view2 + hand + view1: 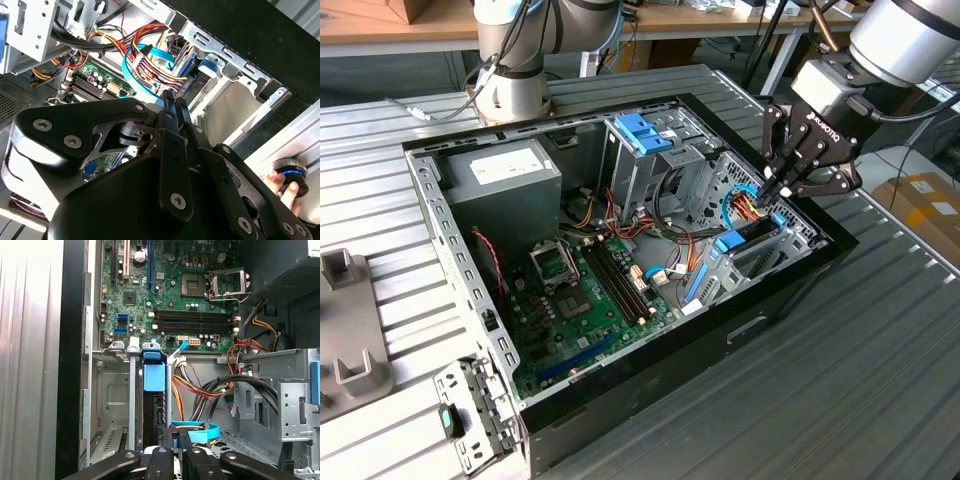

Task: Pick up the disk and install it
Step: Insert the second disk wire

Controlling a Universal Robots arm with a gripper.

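Note:
The disk (752, 235) stands on edge inside the drive bay at the exterior view's right end of the open computer case, with blue rails along its sides. In the first wrist view the disk (154, 412) is a dark narrow edge with a blue rail tab (154, 377) at its far end. My gripper (771, 191) hangs just above the disk's near end, fingers almost shut, most likely with something thin between them. The fingertips (172, 102) point down beside the disk (186, 82) and a light blue cable. I cannot tell whether they touch the disk.
Red, yellow and blue cables (748, 205) crowd the space beside the bay. A tall metal cage with a blue bracket (642, 132), the grey power-supply box (510, 175) and the motherboard (590, 290) take up the other parts of the case. A person's hand (280, 187) rests outside the case.

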